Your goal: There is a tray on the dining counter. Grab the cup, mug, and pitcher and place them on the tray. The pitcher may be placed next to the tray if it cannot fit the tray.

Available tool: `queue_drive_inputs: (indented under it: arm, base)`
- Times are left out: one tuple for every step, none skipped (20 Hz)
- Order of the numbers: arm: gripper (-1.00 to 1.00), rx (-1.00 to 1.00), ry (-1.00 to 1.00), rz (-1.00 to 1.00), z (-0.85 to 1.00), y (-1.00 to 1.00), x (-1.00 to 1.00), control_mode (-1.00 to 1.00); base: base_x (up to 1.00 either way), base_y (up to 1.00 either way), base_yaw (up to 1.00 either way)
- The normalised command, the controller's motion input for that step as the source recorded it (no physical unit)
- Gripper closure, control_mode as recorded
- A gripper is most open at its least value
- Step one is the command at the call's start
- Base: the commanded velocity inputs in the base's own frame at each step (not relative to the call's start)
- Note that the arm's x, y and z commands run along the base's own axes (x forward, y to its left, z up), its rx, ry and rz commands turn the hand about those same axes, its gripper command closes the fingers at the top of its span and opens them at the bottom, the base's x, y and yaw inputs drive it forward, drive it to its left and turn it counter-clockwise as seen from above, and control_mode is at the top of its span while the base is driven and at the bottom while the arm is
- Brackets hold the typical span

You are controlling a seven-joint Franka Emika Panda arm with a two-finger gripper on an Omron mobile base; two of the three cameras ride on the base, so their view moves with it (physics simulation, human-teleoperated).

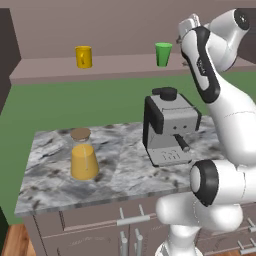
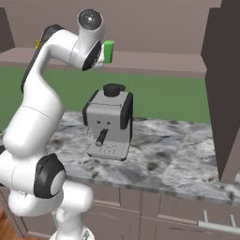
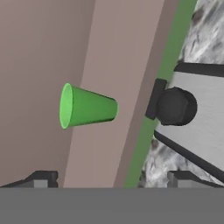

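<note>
The cup [image 1: 163,54] stands upright on the far ledge [image 1: 120,67], the mug [image 1: 83,56] well apart along it. The gripper [image 3: 112,178] is raised toward the cup with jaws wide open and empty (likely lining up for a side grasp). The pitcher [image 1: 83,155] sits on the marble tabletop [image 1: 125,170], beside the coffee machine [image 1: 170,127].

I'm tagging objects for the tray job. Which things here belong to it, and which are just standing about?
Job: cup, mug, pitcher, dining counter.
Standing about: coffee machine, far ledge, cabinet drawers.
</note>
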Motion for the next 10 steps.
queue_drive_inputs:
  arm:
    - [-1.00, 0.00, 0.02, 0.05, 0.00, -0.10, 0.35, -1.00]
    - [-1.00, 0.00, 0.01, 0.04, 0.00, -0.11, 0.33, -1.00]
    - [-1.00, 0.00, 0.01, 0.04, 0.00, -0.11, 0.33, -1.00]
    - [-1.00, 0.00, 0.01, 0.04, 0.00, -0.11, 0.30, -1.00]
    - [-1.00, 0.01, 0.00, 0.03, 0.00, -0.12, 0.27, -1.00]
    - [-1.00, 0.02, 0.00, 0.02, 0.00, -0.13, 0.28, -1.00]
    - [-1.00, 0.02, 0.00, 0.02, 0.00, -0.14, 0.27, -1.00]
    - [-1.00, 0.02, 0.00, 0.02, 0.00, -0.12, 0.27, -1.00]
    - [-1.00, 0.01, 0.00, 0.02, 0.00, -0.12, 0.24, -1.00]
    - [-1.00, 0.01, 0.00, 0.02, 0.00, -0.10, 0.23, -1.00]
  base:
    - [0.00, 0.00, 0.00]
    - [0.00, 0.00, 0.00]
    - [0.00, 0.00, 0.00]
    - [0.00, 0.00, 0.00]
    - [0.00, 0.00, 0.00]
    - [0.00, 0.00, 0.00]
    - [0.00, 0.00, 0.00]
    - [0.00, 0.00, 0.00]
    - [0.00, 0.00, 0.00]
    - [0.00, 0.00, 0.00]
